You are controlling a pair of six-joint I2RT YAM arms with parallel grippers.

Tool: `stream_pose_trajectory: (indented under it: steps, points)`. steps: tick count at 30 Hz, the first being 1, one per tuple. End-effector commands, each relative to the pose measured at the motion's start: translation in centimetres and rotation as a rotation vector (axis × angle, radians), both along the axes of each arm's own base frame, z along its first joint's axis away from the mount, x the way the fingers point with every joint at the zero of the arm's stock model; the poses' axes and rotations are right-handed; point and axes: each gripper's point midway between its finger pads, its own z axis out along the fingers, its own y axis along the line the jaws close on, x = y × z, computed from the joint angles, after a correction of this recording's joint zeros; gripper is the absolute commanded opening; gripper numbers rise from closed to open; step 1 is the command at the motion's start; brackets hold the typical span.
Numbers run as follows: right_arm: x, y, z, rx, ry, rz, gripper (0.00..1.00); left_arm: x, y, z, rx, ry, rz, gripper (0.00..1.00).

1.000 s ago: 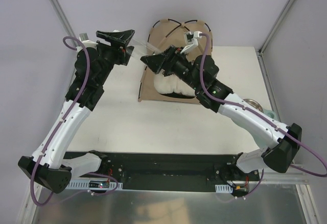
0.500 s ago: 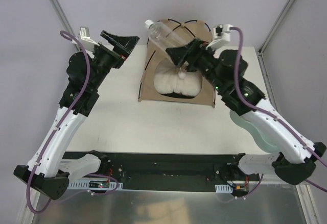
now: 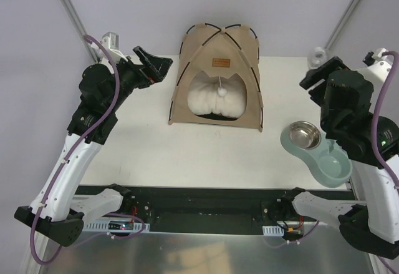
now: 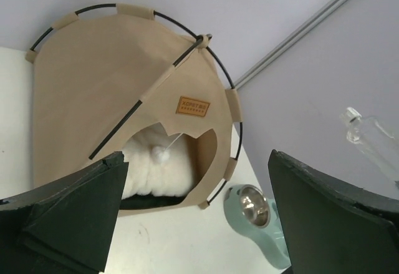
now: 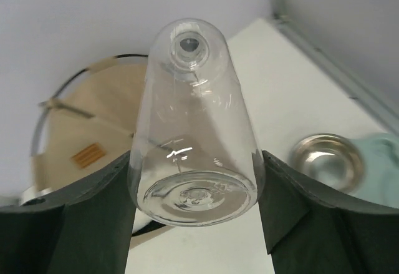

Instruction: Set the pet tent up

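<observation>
the right gripper (image 5: 196,208), pinching a clear plastic bottle (image 5: 193,130), has swung away rightward; the left gripper (image 3: 156,66) has spread wide, empty. the tan fabric pet tent (image 3: 215,46) stands arched at the white table (image 3: 187,152)'s far middle, apparently finished.

The pet tent (image 3: 217,74) at the far edge of the white table (image 3: 156,155) is seen in plain tan fabric, crossed by thin black poles (image 4: 118,128) and marked with a small brown label (image 3: 219,62). An off-white pillow (image 3: 215,101) and a white pompom (image 3: 221,91) are shown in its doorway. By the right edge, a pale mint feeder (image 3: 333,168) is fitted with a silver bowl (image 3: 303,135), and the bottle (image 5: 193,130) is colourless and transparent.
</observation>
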Motion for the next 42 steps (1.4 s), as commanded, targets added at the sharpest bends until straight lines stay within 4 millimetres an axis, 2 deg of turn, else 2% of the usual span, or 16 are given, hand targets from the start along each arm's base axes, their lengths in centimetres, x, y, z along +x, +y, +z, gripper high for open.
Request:
stream_pose_trajectory:
  steps: [1, 5, 8, 11, 14, 22, 30, 37, 42]
  points:
    - [-2.8, -6.8, -4.9, -0.112, 0.261, -0.233, 0.26, -0.8, 0.0, -0.5, 0.1, -0.015, -0.03, 0.99]
    - [-3.1, -9.7, -8.1, -0.1, 0.477, -0.296, 0.26, -1.0, 0.6, -2.7, 0.153, 0.049, -0.015, 0.99]
    - [-2.7, -10.5, -9.9, -0.06, 0.613, -0.278, 0.26, -1.5, 0.8, -4.0, 0.177, 0.094, -0.02, 0.99]
    - [-2.8, -11.5, -12.6, -0.044, 0.785, -0.279, 0.3, -2.1, 1.1, -5.6, 0.2, 0.147, -0.02, 0.99]
    - [-2.9, -12.3, -15.0, 0.003, 0.854, -0.295, 0.3, -2.6, 1.1, -6.7, 0.207, 0.188, -0.031, 0.99]
    - [-4.7, -15.0, -18.8, -0.008, 1.027, -0.378, 0.29, -2.6, 0.9, -8.3, 0.226, 0.249, -0.047, 0.99]
    - [-4.9, -16.4, -21.5, 0.059, 1.051, -0.44, 0.29, -1.7, 0.4, -8.3, 0.251, 0.266, -0.059, 0.99]
    - [-5.4, -16.8, -24.7, 0.183, 1.063, -0.468, 0.29, -1.0, 0.9, -8.7, 0.291, 0.273, -0.03, 0.99]
    - [-4.4, -17.4, -24.8, 0.203, 1.016, -0.474, 0.29, -0.7, 1.4, -8.8, 0.325, 0.27, -0.009, 0.99]
